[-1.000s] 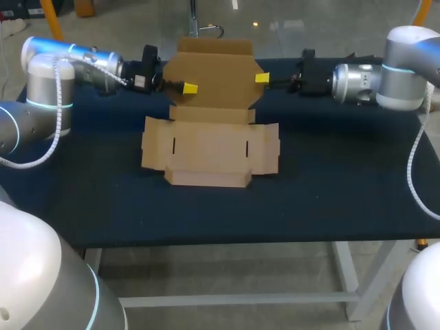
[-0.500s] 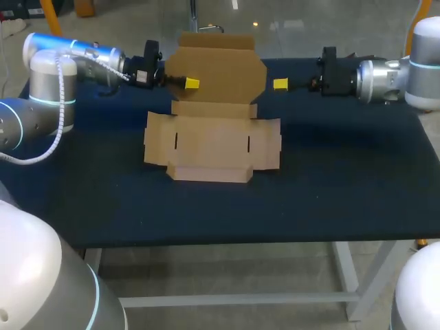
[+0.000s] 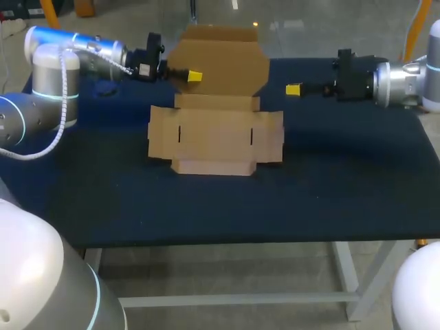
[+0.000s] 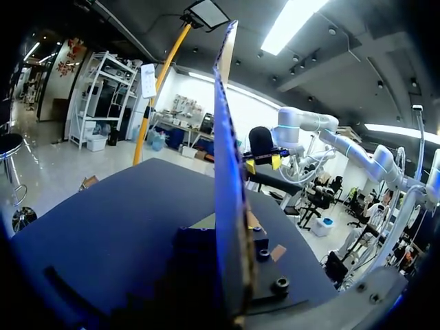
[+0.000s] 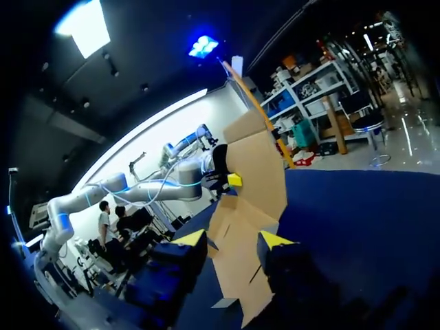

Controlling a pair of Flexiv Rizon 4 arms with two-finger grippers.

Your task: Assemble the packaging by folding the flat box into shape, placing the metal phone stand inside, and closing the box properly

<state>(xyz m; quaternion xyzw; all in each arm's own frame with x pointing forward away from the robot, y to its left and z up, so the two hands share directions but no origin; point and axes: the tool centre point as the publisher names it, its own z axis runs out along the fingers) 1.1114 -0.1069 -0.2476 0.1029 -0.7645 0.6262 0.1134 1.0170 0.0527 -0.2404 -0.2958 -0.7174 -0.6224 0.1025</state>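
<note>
Standing upright, lid flap [image 3: 223,65] of box [image 3: 216,134] sat edge-on in left gripper [image 3: 193,75], apparently clamped; right gripper [image 3: 293,89] spread, empty, just off flap's right edge; left nearer.

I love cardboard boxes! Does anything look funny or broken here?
Nothing looks torn or spilled. One odd bit: the box lies flat on the table, but its back flap stands straight up, pinched by the left gripper. The right gripper hangs open beside it, touching nothing.
</note>
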